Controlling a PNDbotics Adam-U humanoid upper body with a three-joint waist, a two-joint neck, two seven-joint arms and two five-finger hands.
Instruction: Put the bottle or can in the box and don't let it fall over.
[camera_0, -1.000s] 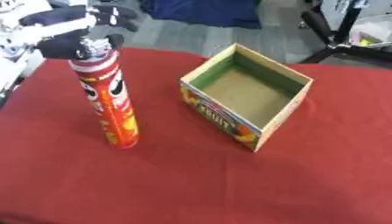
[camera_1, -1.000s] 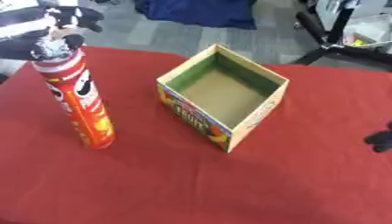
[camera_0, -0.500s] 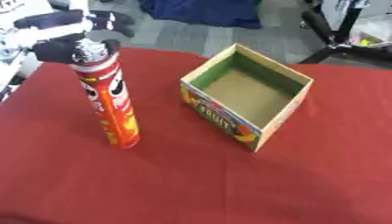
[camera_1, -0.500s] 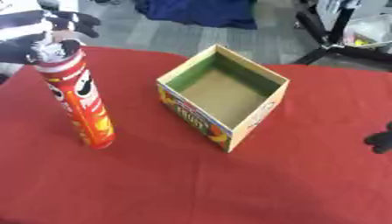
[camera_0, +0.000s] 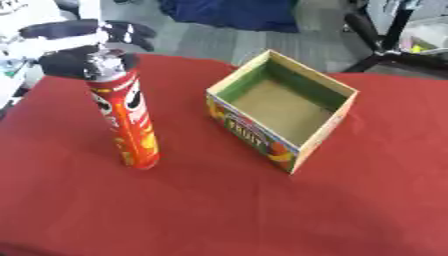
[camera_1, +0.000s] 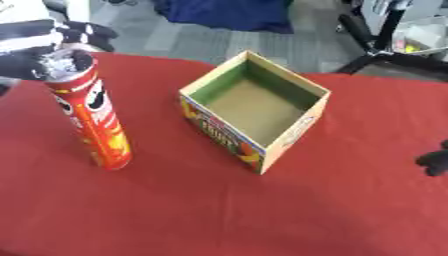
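Left robot hand (camera_0: 74, 47) atop tall cylindrical can (camera_0: 127, 125) (upright), square cardboard box (camera_0: 282, 110) beside

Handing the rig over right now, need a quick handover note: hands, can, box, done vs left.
Left hand: at the top of the chip can, fingers open around its upper end.
Right hand: only a dark part shows at the right edge of the right eye view, high over the table; fingers cannot be made out.
Chip can: upright on the red tablecloth, left of the box, apart from it.
Box: open, nothing visible inside, sits mid-table.
Done: the open left hand is at the can's top.
Left: grip and lift the can, carry it over the box, set it down inside upright and release without tipping it.
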